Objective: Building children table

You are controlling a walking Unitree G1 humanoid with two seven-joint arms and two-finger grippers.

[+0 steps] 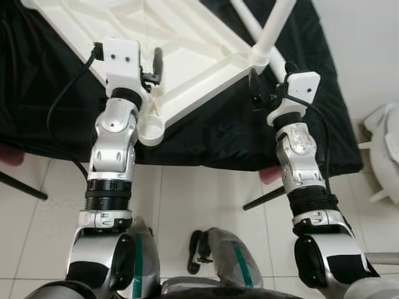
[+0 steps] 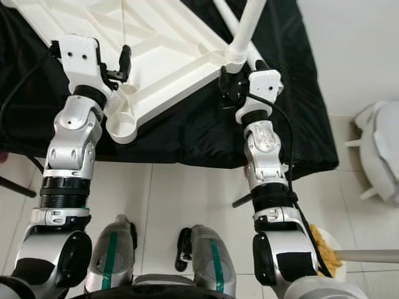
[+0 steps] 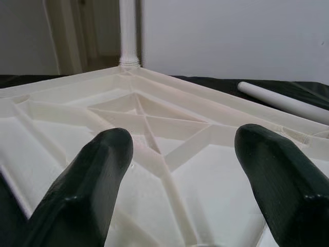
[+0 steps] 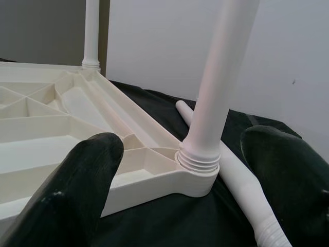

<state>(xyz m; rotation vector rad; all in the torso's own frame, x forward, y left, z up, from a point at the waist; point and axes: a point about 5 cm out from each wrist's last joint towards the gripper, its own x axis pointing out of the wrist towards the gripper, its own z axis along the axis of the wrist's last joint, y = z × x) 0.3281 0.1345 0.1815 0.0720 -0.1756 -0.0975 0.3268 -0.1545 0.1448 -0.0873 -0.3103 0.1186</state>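
Upright leg (image 4: 218, 82) stands between right claw (image 4: 180, 170) fingers; loose leg (image 4: 241, 190) beside.

We see a floor (image 1: 206, 193) of pale tiles with thin grout lines, and a black cloth (image 1: 224, 134) draped over a table. A plain white wall (image 3: 231, 36) stands behind, and a white chair (image 1: 383, 149) sits at the right.

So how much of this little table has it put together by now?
Partly done. The white tabletop lies upside down on a black cloth, with two legs already standing in corner sockets: a near leg and a far leg. The open right gripper is at the near leg's threaded base. A loose leg lies on the cloth, and the socket by the open left gripper is empty.
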